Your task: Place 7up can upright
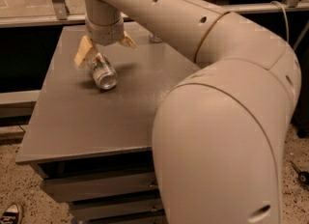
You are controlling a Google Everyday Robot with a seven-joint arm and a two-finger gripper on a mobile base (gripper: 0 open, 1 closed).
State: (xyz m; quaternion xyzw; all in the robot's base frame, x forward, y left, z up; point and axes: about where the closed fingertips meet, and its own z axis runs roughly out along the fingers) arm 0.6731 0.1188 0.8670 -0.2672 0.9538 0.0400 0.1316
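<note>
The 7up can (102, 71) lies on its side on the grey table (87, 117), its shiny metal end facing the camera. My gripper (105, 47) hangs right above the can's far end with its two tan fingers spread wide, one finger (83, 52) to the left of the can and the other up to the right. The fingers are open and hold nothing. The big cream arm fills the right half of the view and hides that part of the table.
The base of a clear bottle (155, 38) shows at the table's back, mostly hidden by the arm. A metal rail and glass run behind the table. Drawers sit under the table front. A shoe (10, 214) is on the floor at bottom left.
</note>
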